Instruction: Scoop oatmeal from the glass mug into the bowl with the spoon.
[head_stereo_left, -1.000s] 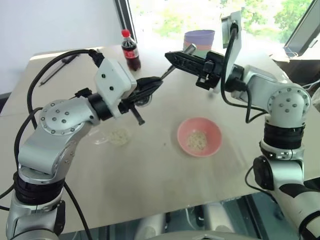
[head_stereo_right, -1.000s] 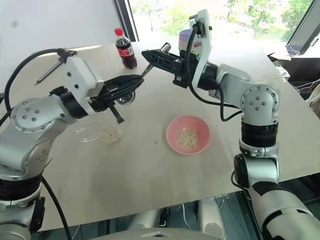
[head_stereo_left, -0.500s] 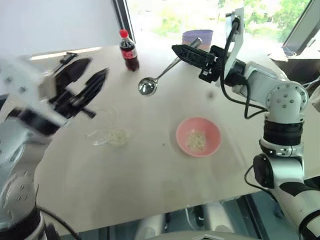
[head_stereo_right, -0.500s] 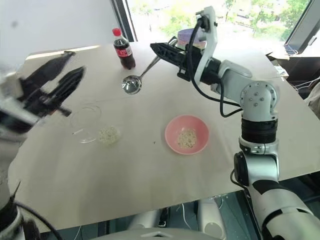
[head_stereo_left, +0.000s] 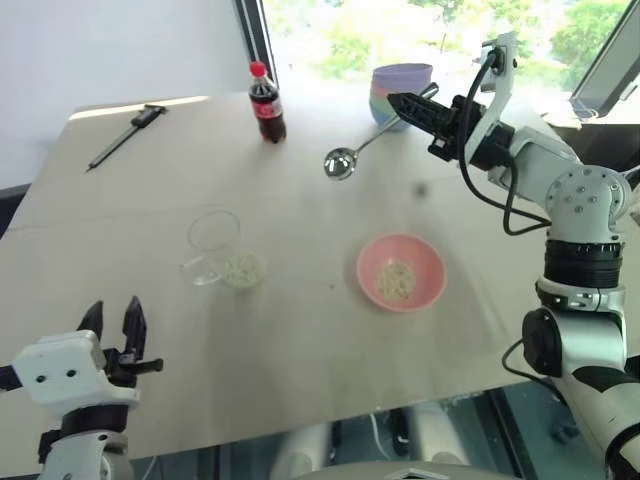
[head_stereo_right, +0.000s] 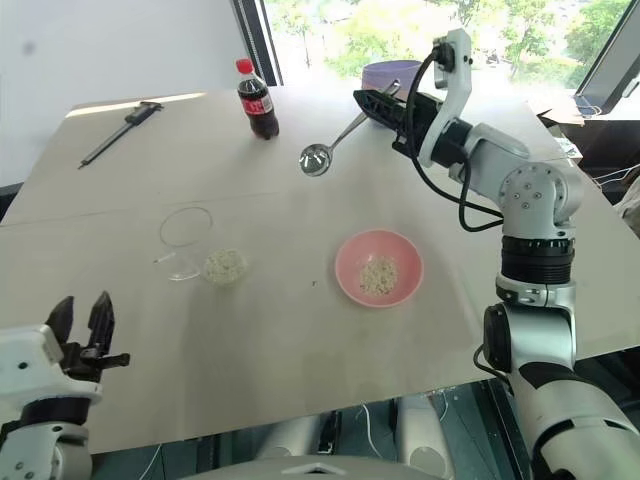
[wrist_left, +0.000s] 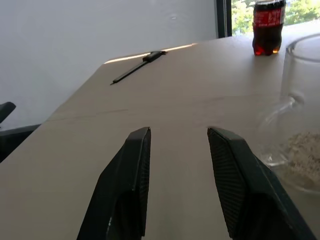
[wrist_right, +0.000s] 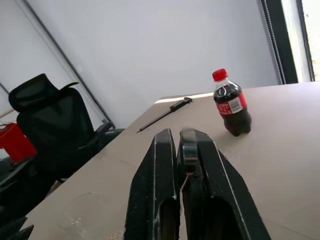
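Behind the glass mug (head_stereo_left: 214, 232), cola bottle (head_stereo_left: 266, 104), caliper (head_stereo_left: 124, 136).

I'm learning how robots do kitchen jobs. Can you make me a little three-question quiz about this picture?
1. True or false: the right gripper is shut on the spoon.
2. Where are the loose oat flakes lying? A) only in the bowl B) in the pink bowl and in the glass mug C) next to the cola bottle
3. Fill in: the left gripper hangs near the table's front edge with its fingers ____ and nothing between them.

Key: 1 true; 2 B; 3 open
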